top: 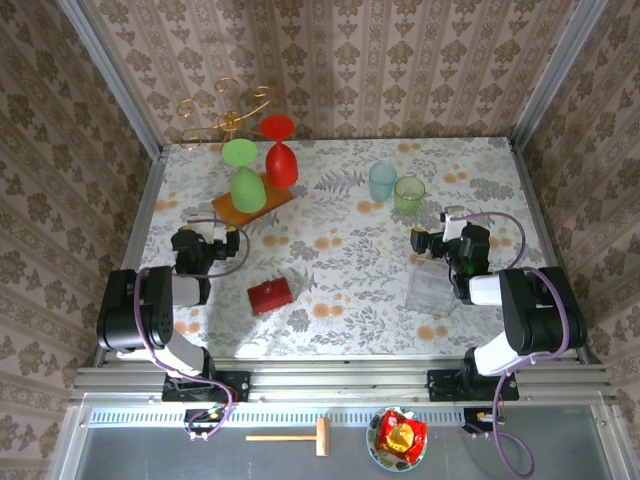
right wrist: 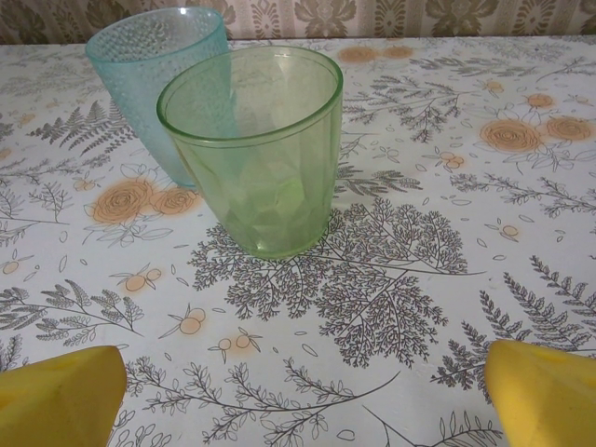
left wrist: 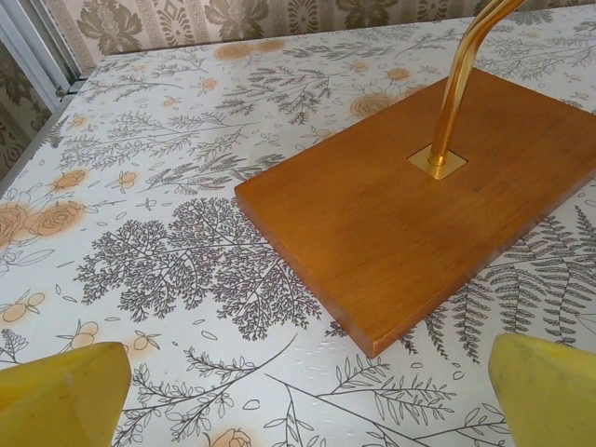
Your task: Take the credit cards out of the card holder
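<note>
Floral table (top: 350,290) bears the red card holder (top: 270,296), seemingly folded shut.

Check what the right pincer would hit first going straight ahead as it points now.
Probably the green cup, nearly dead ahead of the open right pincer; the blue cup stands behind it, leftward.

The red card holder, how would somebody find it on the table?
Start at the flowery white table, then look at its near half, left of the middle, nearer than the orange wooden board. The small red folding card holder lies there alone, low and flat. The other red thing, a plastic goblet, stands tall farther back at the board.
</note>
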Tool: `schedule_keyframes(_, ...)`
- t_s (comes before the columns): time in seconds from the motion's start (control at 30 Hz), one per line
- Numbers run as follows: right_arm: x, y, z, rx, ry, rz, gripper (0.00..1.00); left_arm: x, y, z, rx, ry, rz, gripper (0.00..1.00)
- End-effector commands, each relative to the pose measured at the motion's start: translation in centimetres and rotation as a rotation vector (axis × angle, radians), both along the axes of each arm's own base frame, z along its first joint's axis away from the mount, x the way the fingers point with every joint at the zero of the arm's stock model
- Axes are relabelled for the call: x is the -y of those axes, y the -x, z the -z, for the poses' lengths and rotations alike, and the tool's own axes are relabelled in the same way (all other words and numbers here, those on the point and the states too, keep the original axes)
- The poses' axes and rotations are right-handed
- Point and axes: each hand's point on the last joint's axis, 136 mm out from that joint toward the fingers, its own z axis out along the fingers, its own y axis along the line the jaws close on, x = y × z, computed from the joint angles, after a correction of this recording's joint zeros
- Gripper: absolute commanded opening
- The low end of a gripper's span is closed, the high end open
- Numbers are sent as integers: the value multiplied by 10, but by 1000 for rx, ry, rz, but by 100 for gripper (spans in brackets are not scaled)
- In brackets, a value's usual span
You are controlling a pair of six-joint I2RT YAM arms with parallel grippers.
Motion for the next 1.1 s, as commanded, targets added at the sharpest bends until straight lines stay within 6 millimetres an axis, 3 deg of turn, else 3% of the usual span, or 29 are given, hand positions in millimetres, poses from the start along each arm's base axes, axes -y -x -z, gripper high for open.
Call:
schedule_keyframes(0.0, 3, -8, -22, 23, 20, 19, 100, -5, -5, -15, 33, 2, -39, 100)
schedule_keyframes(0.23, 16, -7, -44, -2, 27, 110, 100, -20, 10, -50, 55, -42, -170, 100)
schedule_keyframes(0.4, 31, 0, -57, -124, -26, 235, 97, -14, 26, -78, 28, -58, -229, 100)
schedule_keyframes(0.53, 27, 15, -60, -272, -84, 256, 93, -3, 39, -96, -22, -28, -237, 100)
schedule_keyframes(0.83, -13, 72, -58, -578, -166, 221, 74, 43, 75, -119, -294, 178, -61, 100)
schedule_keyframes(1.07, -42, 100, -57, -700, -150, 181, 60, 41, 106, -139, -391, 72, 2, 100)
